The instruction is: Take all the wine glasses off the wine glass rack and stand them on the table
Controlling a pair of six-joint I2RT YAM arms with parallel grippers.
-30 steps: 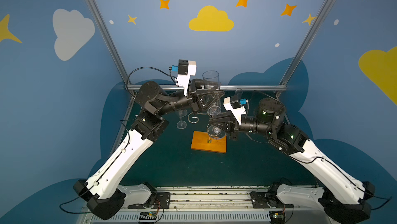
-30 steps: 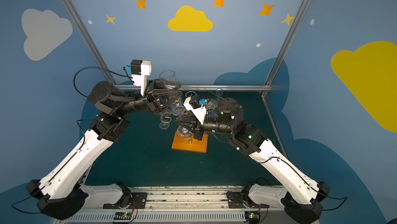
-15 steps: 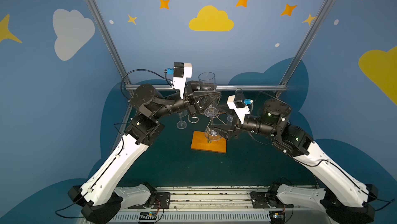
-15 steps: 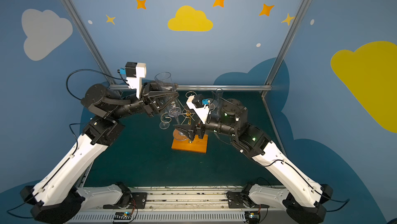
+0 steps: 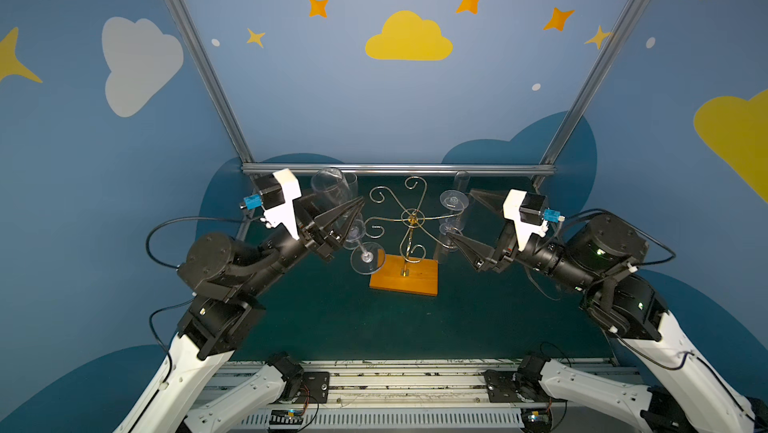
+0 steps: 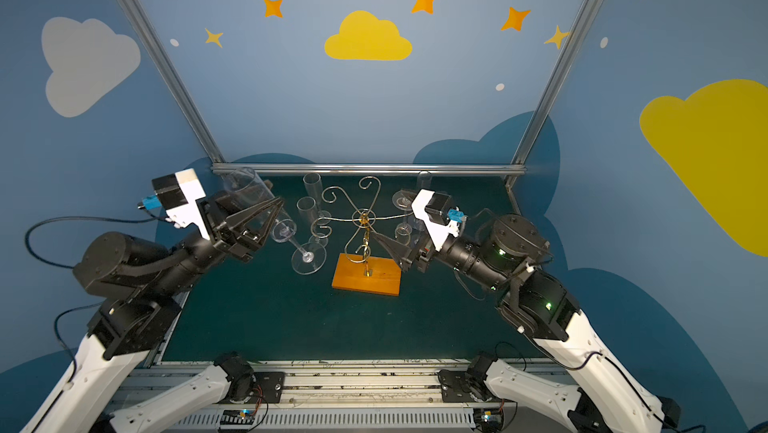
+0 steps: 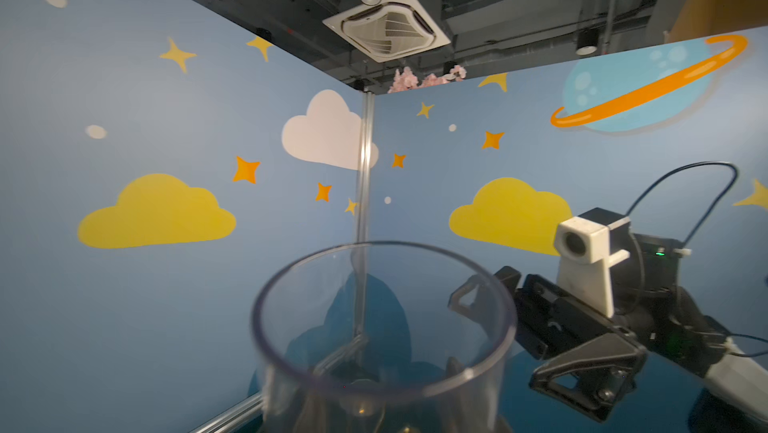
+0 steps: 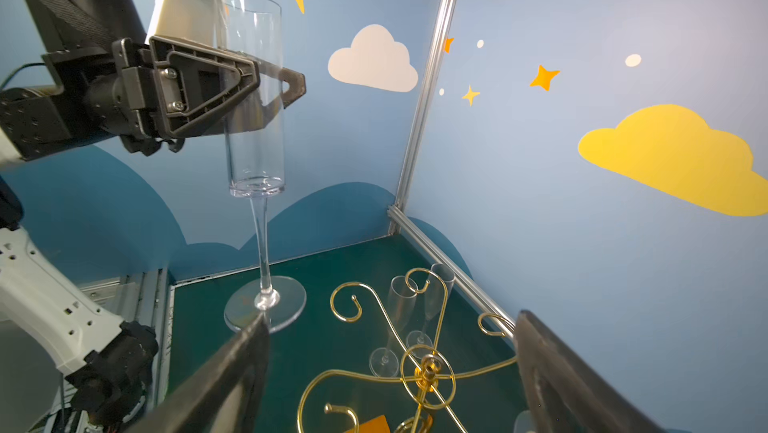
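Our left gripper has its fingers clamped around the bowl of the wine glass. The glass is foot down, just left of the wine glass rack and free of its curls. Our right gripper is spread wide with nothing between its fingers, just right of the rack, which stands mid-scene on the table. Other glasses stand farther back.

Blue walls carried painted yellow clouds, pale clouds and orange stars (one wall also had a ringed planet). Silver metal posts framed the back corners above a dark green floor; a ceiling air-conditioning unit hung overhead.
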